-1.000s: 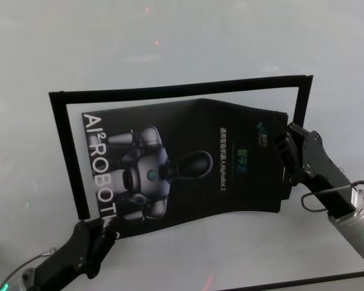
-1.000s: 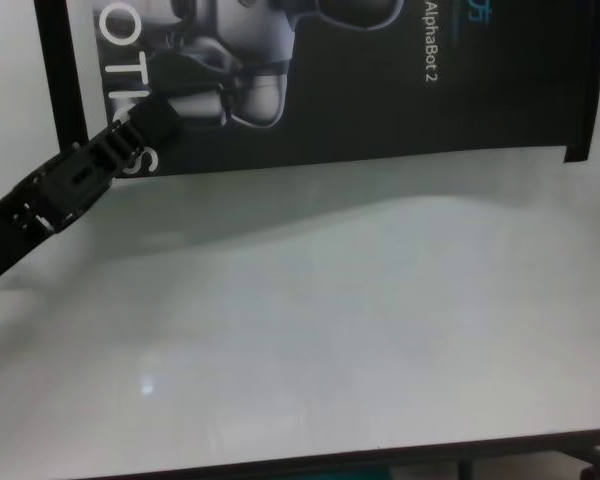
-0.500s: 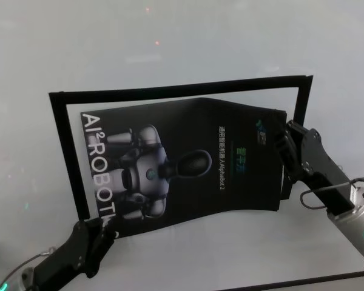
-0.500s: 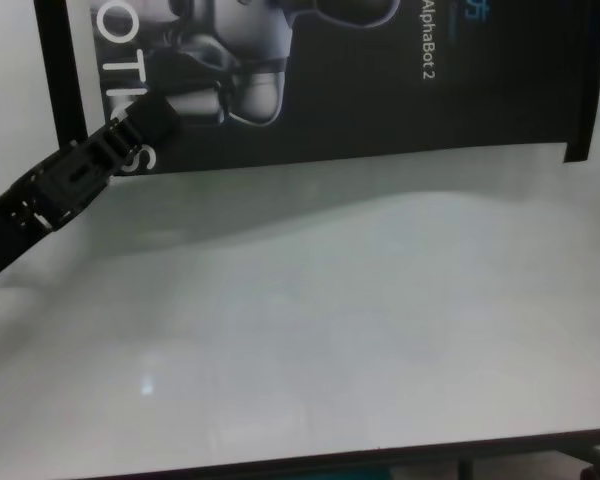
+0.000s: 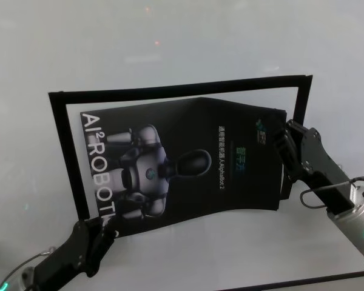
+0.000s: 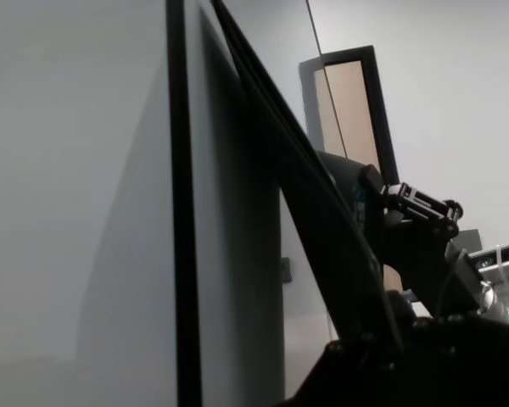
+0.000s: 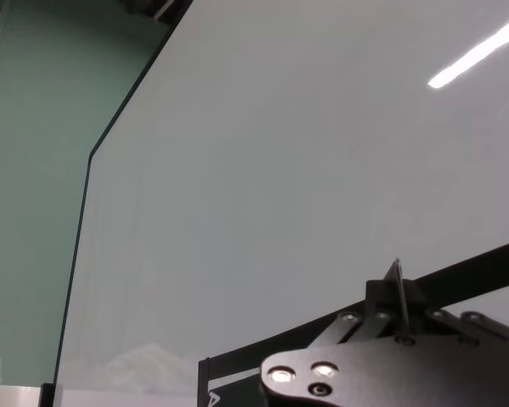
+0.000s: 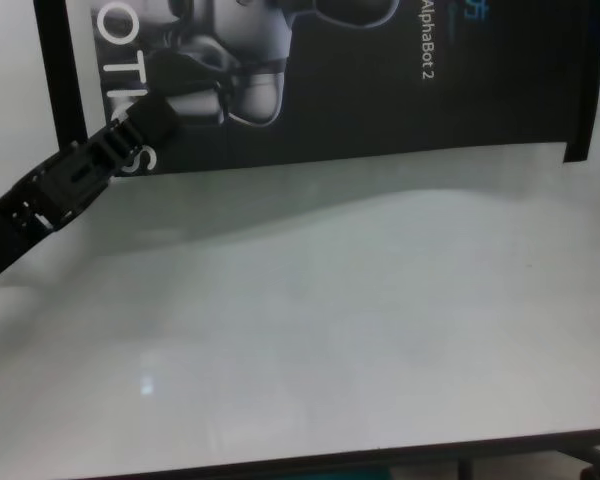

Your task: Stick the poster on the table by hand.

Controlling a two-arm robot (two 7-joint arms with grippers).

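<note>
The poster (image 5: 188, 163) is a black glossy sheet with a grey-white robot picture and white vertical letters. It hangs slightly bowed just above the white table (image 5: 170, 36) and casts a shadow on it. My left gripper (image 5: 103, 233) is shut on its near left corner, also in the chest view (image 8: 152, 118). My right gripper (image 5: 283, 138) is shut on its right edge. The poster's lower part shows in the chest view (image 8: 380, 80). In the left wrist view the poster's edge (image 6: 305, 195) runs off towards the right arm.
Narrow black strips (image 5: 170, 91) form a rectangular frame on the table around the poster; one strip runs along the left (image 8: 55, 70). The table's dark front edge (image 8: 280, 465) is near me, with bare white tabletop (image 8: 330, 330) before it.
The poster and both grippers have shifted very slightly to the left. Both holds are the same.
</note>
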